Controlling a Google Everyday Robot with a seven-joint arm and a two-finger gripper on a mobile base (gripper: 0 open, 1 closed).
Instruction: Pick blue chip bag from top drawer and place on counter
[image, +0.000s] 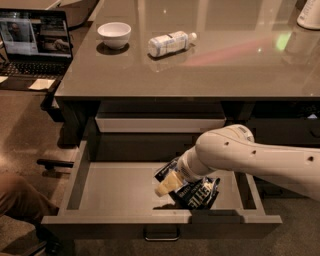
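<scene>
The top drawer (115, 192) is pulled open below the counter (210, 65). The blue chip bag (197, 194) lies in the drawer's right half, near the front wall, dark blue with white lettering. My gripper (167, 186) reaches down into the drawer from the right. It sits over the bag's left end and touches or nearly touches it. The white arm (250, 155) covers the bag's upper part.
On the counter lie a clear water bottle (171, 43) on its side and a white bowl (114, 34). An open laptop (34, 47) stands on a lower surface at the left. A person's leg (20, 202) is at the lower left, beside the drawer.
</scene>
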